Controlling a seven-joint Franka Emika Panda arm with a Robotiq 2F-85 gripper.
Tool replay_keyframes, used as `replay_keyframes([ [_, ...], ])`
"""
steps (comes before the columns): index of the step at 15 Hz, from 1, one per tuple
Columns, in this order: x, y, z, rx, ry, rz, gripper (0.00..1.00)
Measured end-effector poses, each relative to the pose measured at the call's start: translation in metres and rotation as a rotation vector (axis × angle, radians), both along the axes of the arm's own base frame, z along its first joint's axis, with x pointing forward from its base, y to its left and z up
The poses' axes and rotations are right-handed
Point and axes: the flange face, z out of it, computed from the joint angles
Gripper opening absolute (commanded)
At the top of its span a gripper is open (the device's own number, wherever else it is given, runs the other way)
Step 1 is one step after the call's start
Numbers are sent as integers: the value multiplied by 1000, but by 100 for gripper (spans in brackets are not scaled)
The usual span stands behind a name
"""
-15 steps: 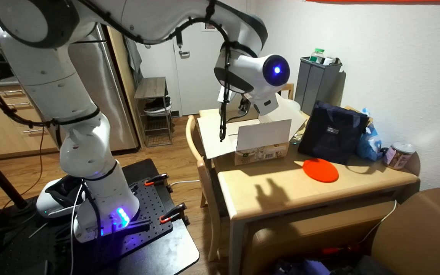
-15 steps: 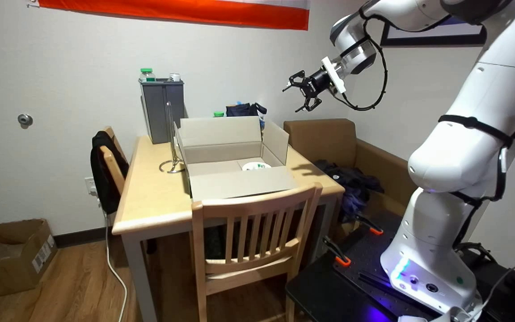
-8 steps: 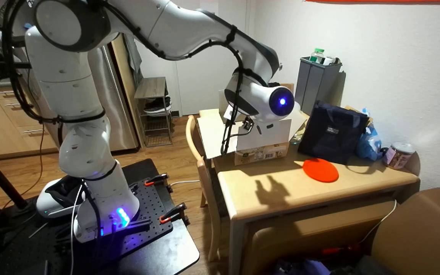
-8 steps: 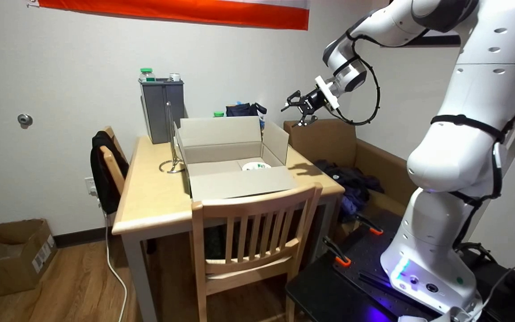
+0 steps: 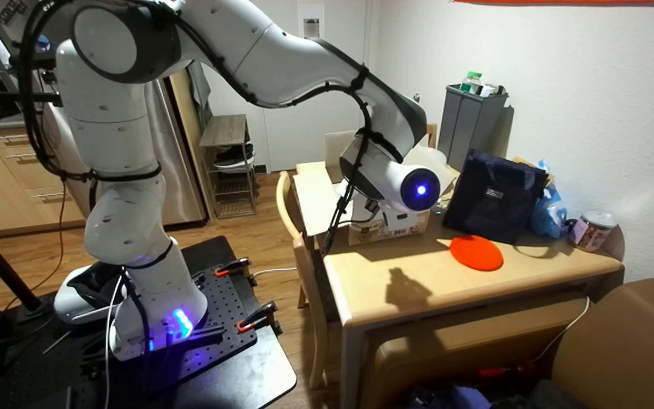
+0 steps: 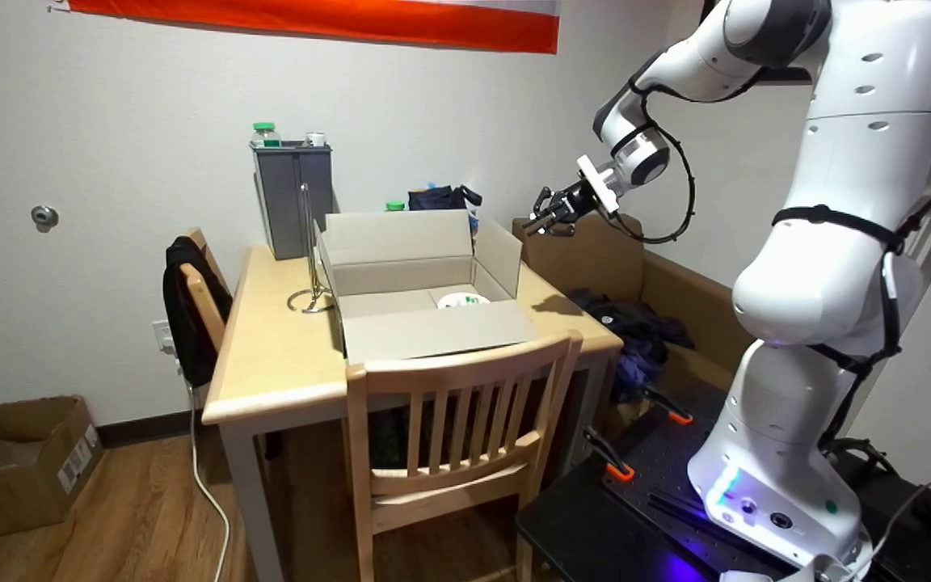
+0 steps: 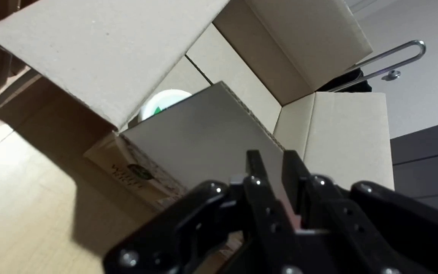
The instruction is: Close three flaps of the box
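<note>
End effector (image 7: 272, 154) narrowly parted, near raised flap (image 7: 203, 133).

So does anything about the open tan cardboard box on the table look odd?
Nothing looks spilled or damaged. Mildly odd: a round white item with green markings sits inside the light tan cardboard box and could get shut in. It may belong there.
</note>
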Motion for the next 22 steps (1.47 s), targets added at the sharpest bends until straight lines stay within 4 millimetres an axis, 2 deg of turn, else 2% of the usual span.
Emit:
replay_keyframes([
  [4, 1, 3, -8, 18, 9, -8, 0],
  [14, 25, 62, -11, 27, 10, 107, 0],
  [22, 37, 82, -22, -6, 31, 162, 0],
])
